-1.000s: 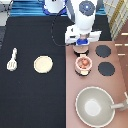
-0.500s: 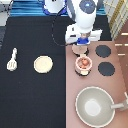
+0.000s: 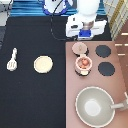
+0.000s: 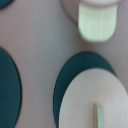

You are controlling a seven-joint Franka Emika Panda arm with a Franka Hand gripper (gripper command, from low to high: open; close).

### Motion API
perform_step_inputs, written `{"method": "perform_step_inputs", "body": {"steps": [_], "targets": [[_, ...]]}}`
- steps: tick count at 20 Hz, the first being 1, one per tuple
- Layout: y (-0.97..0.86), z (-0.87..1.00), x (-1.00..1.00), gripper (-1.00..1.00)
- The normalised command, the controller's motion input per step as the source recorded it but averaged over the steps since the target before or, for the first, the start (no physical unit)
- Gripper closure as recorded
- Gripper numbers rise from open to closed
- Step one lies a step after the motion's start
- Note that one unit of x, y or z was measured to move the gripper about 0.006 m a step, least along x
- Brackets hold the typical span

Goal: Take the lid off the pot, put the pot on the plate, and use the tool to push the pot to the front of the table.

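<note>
At the exterior view's bottom right, nearest to the camera, the large grey-beige sink basin with a faucet sits on the pinkish-brown stove panel. A little farther up the panel, the small squat pink pot with a reddish-brown inside stands open on one of the black burners, with no cover on it. Directly behind the pot, toward the exterior view's top, the small round pink lid lies on the next burner, very close to the pot or touching its rim; I cannot tell which. To the exterior view's right of these two things, two more black burner discs are uncovered. On the left half, on the wide flat black table, the small round cream-tan plate lies flat, well apart from the pot and beside the edge of the stove panel. Farther to the exterior view's left, the small pale cream spatula tool lies on the table, its slotted head toward the exterior view's bottom and its handle toward the top. At the far side, at the exterior view's top, the white gripper with its blue block hangs above the far edge of the stove panel, just behind the lid and nearest to it. Nothing is seen in the gripper, and whether it is open or closed I cannot tell. In the wrist view, a pale pink round surface lies over a dark burner on the pinkish panel.
</note>
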Motion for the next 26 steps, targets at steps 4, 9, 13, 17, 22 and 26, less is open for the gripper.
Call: {"method": "perform_step_inputs", "body": {"steps": [4,9,13,17,22,26], "targets": [[-0.1,0.29,0.85,-1.0],[-0.05,0.22,0.91,-1.0],[0.0,0.14,0.99,-1.0],[-0.02,0.0,1.0,-1.0],[-0.17,-0.28,0.87,-1.0],[-0.16,-0.46,0.04,-1.0]]}}
